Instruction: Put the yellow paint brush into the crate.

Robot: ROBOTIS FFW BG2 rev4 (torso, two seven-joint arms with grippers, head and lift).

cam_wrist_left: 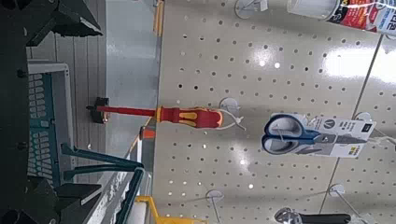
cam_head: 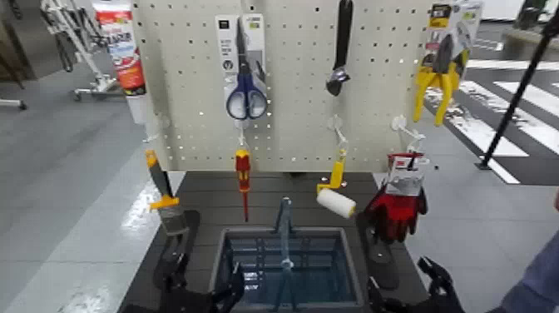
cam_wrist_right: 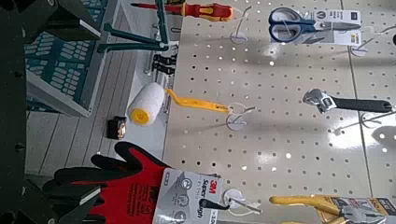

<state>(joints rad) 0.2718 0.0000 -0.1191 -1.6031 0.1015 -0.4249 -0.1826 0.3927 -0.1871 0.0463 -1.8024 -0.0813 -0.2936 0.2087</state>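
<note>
- Brush (cam_head: 163, 200) hangs at the left edge of the pegboard (cam_head: 291, 83), handle up and grey bristles down, its head just above the table (cam_head: 200, 187); nothing grips it.
- Crate (cam_head: 287, 266) sits on the table below the board, in the middle, between the two arms, and well apart from the brush. What shows of its inside, either side of the upright handle bar, holds no tool.
- Left gripper (cam_head: 225, 298) rests low at the crate's near left corner, well below and to the right of the brush. Its fingers carry nothing; they stand wide open.
- Right gripper (cam_head: 432, 287) rests low, right of the crate. Its fingers also look bare, and they are wide open.
- Other items hang untouched on the board: screwdriver (cam_head: 243, 179), roller (cam_head: 334, 198), scissors (cam_head: 246, 96), wrench (cam_head: 339, 50), pliers (cam_head: 441, 71) and red gloves (cam_head: 398, 204).
- A person's sleeve (cam_head: 536, 279) shows at the right edge.
- Judgement: the task looks not yet begun. Reaching to the brush, grasping it, lifting it off its hook, carrying it over the crate and releasing it all remain. The left arm seems the nearer one for that reach.
</note>
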